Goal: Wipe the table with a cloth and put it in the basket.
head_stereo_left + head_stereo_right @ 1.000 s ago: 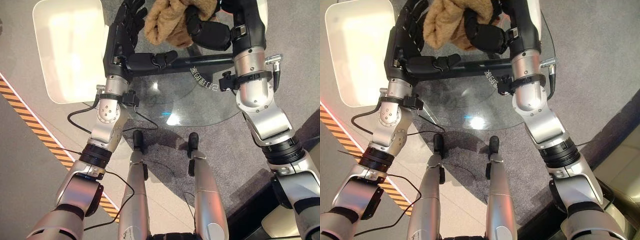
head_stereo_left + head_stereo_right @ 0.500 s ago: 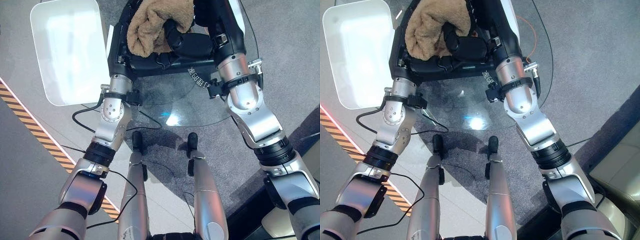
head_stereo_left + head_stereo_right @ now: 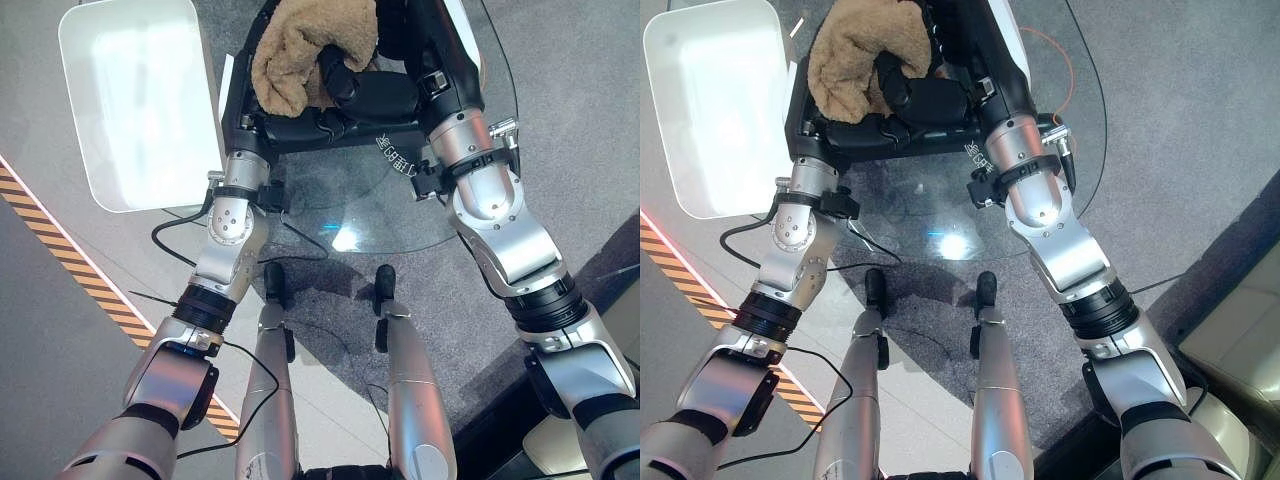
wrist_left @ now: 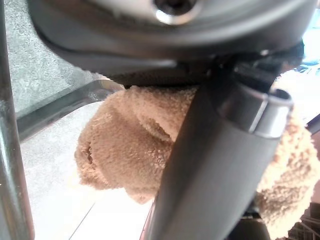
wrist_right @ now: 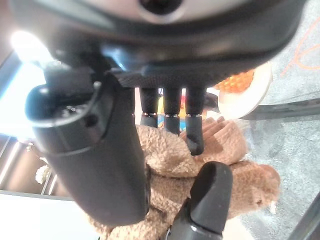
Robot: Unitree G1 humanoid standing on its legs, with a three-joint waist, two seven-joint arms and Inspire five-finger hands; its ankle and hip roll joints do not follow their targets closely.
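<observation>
1. A fluffy tan terry cloth (image 3: pixel 312 52), bunched in a lump, sits over the round glass table (image 3: pixel 400 215), between both hands
2. The right hand (image 5: pixel 170 117) curls its fingers into the cloth; I cannot tell the left hand's (image 3: pixel 262 112) grip
3. A glossy white tray (image 3: pixel 140 100) lies at about table height beside the table

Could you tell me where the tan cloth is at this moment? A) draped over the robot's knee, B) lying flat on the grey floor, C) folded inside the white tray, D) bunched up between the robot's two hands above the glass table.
D: the tan cloth sits bunched between the left hand and the right hand above the glass table, with the right hand's fingers curled into it.
</observation>
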